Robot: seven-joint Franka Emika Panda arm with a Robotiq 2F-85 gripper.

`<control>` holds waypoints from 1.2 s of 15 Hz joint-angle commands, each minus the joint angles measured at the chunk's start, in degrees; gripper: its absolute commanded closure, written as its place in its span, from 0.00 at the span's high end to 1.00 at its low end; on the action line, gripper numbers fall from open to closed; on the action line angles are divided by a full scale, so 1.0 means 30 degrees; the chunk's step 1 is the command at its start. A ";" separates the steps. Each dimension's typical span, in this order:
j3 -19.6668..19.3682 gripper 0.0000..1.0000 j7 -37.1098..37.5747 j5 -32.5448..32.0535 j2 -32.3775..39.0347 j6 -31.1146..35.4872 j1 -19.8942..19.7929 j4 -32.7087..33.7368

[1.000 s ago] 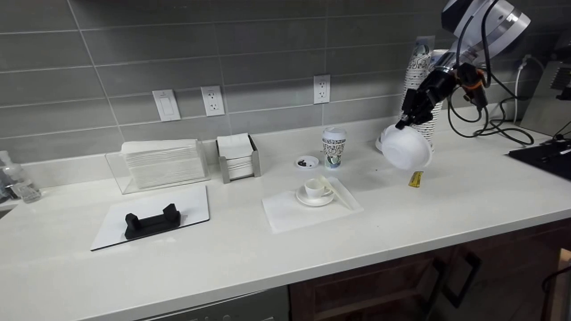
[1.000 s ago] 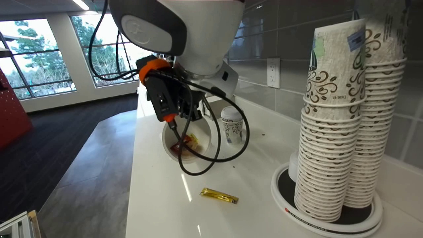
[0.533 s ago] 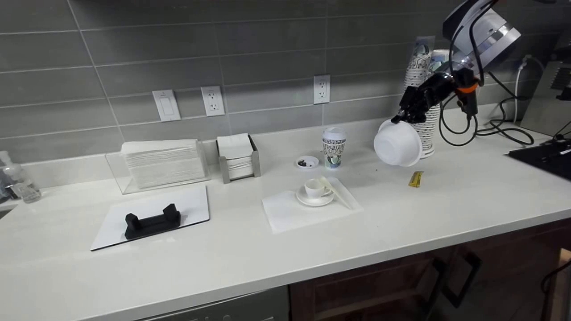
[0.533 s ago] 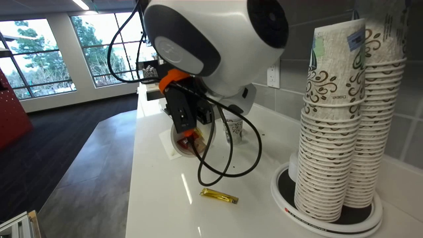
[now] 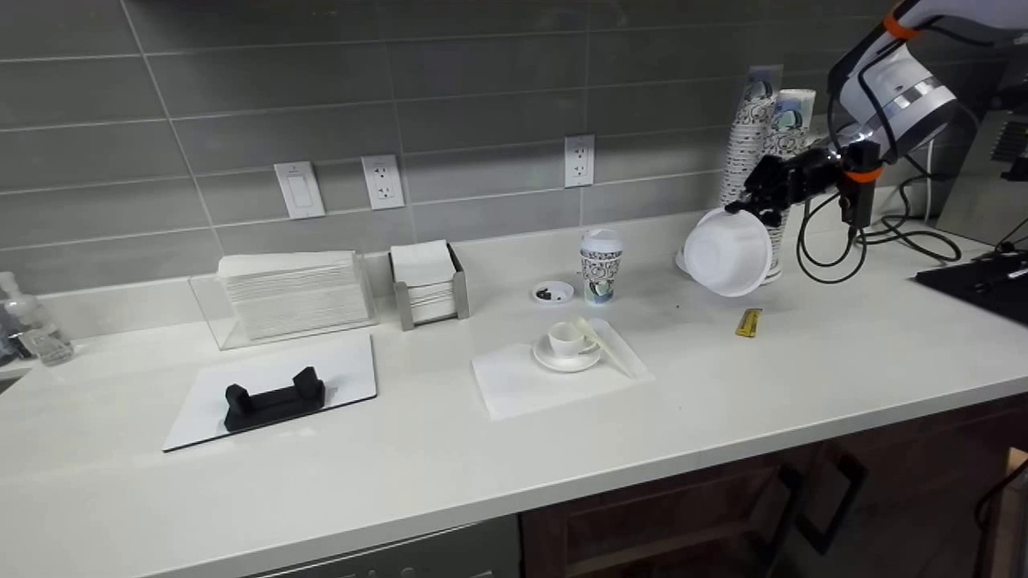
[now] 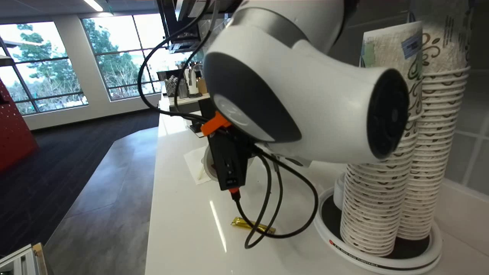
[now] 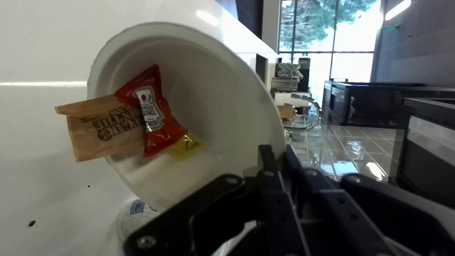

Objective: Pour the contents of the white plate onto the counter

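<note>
The white plate looks like a deep white bowl [image 5: 728,253]. It is tilted on its side above the counter [image 5: 683,433], its underside facing an exterior view. My gripper [image 5: 736,208] is shut on its rim; in the wrist view the fingers [image 7: 279,153] pinch the edge of the bowl [image 7: 227,89]. Inside lie a red ketchup packet [image 7: 156,113], a brown sugar packet [image 7: 106,128] sticking out over the rim, and a small yellow packet [image 7: 186,145]. A yellow packet [image 5: 748,323] lies on the counter below the bowl; it also shows in an exterior view [image 6: 244,224].
Tall paper cup stacks [image 6: 382,191] stand on a turntable [image 6: 332,236] by the arm. A lidded paper cup [image 5: 601,273], a small dish [image 5: 552,292] and a teacup on a saucer [image 5: 567,340] stand left of the bowl in an exterior view. Napkin holders [image 5: 430,281] line the wall.
The bowl shifted left, then back right and slightly up, turning as the arm swung round. Its contents have become hidden in an exterior view. The yellow packet on the counter has not moved.
</note>
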 commanded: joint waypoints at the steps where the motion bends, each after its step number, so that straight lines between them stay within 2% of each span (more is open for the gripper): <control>1: 0.0146 0.02 -0.0628 0.1506 0.1728 -0.2478 -0.1010 0.1434; 5: 0.0192 0.02 -0.0584 0.1939 0.2808 -0.3802 -0.1565 0.2195; 8: 0.0045 0.02 -0.0410 0.1513 0.2675 -0.3320 -0.1393 0.2343; 14: -0.0671 0.02 0.1166 -0.2142 -0.1884 0.1944 0.1632 -0.0452; 18: 0.0006 0.02 0.3215 -0.5130 -0.5151 0.6404 0.3811 -0.2818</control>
